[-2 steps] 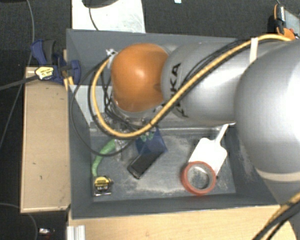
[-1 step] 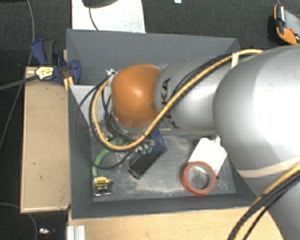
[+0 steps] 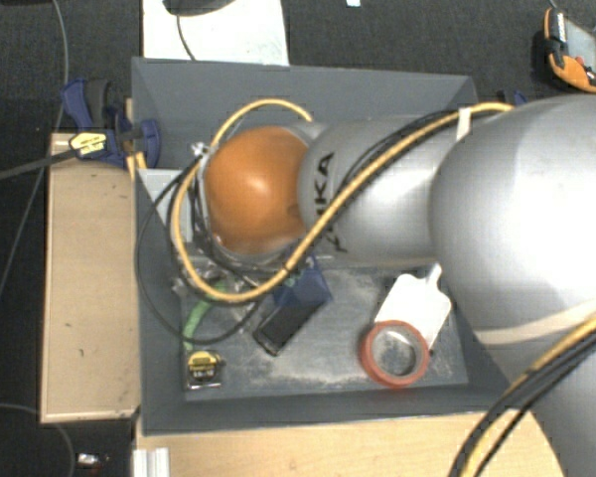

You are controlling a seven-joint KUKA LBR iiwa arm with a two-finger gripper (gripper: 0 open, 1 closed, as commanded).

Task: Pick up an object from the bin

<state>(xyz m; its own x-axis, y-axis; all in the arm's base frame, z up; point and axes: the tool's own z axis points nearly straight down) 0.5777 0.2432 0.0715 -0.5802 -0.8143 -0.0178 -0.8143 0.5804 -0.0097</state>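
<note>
From my console I see the arm (image 3: 497, 197) reaching in from 3 o'clock across the grey bin (image 3: 308, 97); its round orange cover (image 3: 253, 192) sits over the bin's 9 o'clock half, low over the floor, with cables looped around it. The jaws are beneath that cover, so I cannot tell whether they are spread or pressed together, nor whether anything is pinched in them.

Nearest the cover, at its 6 o'clock edge, lies a green strip (image 3: 194, 318) half under the cables; just toward 4 o'clock from the cover is a flat black block (image 3: 283, 324), lying tilted, with a blue piece (image 3: 310, 286) touching its upper end and partly tucked under the wrist. Which of these the jaws are over I cannot tell.

In the bin's 7 o'clock corner sits a small yellow-and-black item (image 3: 206, 368), apart from the rest; toward 4 o'clock a flat white tool with a short handle lies with a separate red ring at its end facing the front wall, well apart from the cover.
</note>
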